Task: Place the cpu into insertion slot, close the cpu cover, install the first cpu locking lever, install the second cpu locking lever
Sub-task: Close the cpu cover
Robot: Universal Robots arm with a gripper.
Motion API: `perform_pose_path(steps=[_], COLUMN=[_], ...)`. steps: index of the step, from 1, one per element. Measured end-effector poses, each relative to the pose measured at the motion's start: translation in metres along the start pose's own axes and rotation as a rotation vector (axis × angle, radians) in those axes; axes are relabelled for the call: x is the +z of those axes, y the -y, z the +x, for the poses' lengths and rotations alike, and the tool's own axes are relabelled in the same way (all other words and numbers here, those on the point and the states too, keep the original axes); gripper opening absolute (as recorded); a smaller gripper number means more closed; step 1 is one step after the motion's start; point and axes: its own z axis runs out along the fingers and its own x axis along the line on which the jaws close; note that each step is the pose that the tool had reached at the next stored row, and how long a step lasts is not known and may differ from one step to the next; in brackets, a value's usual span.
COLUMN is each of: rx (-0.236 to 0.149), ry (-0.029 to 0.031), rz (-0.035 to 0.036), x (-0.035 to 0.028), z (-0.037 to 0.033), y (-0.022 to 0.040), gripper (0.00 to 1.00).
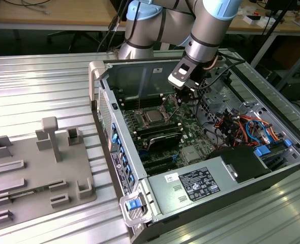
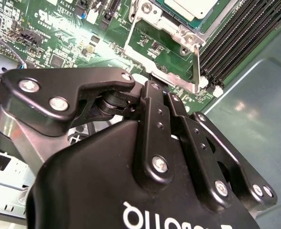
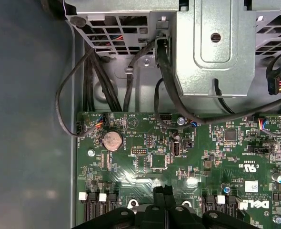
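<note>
gripper (image 3: 165,198) pressed together, pinching nothing, above motherboard (image 1: 190,134) near cpu (image 1: 152,116); cpu seated flat mid-board, off all edges; likely light, stiff, fragile, take by side edges only

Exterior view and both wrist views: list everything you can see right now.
table: one, ribbed silver, under everything
computer case: one, grey, open on the table
fixture tray: one, grey, exterior view's left of the case
motherboard: one, green, inside the case
cpu: one, silvery-grey, seated on the motherboard
cpu cover: one, silvery, swung open beside the cpu
memory slots: several, black, beside the cpu
coin cell: one, silver, on the motherboard
power supply: one, grey with white label, case's near end
cables: several, red, orange, blue, exterior view's right inside the case
arm: one, grey with light-blue joints, reaching into the case
gripper: one, black, shut, above the motherboard near the cpu
</note>
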Motion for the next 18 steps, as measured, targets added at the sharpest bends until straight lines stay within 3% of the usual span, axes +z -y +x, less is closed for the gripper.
perform_pose_path(steps=[9, 18], rx=[0.0, 0.0], ry=[-0.0001, 0.0], rz=[0.0, 0.0], x=[0.0001, 0.0001], z=[0.0, 0.0001], y=[0.0012, 0.0079], gripper=[0.11, 0.11])
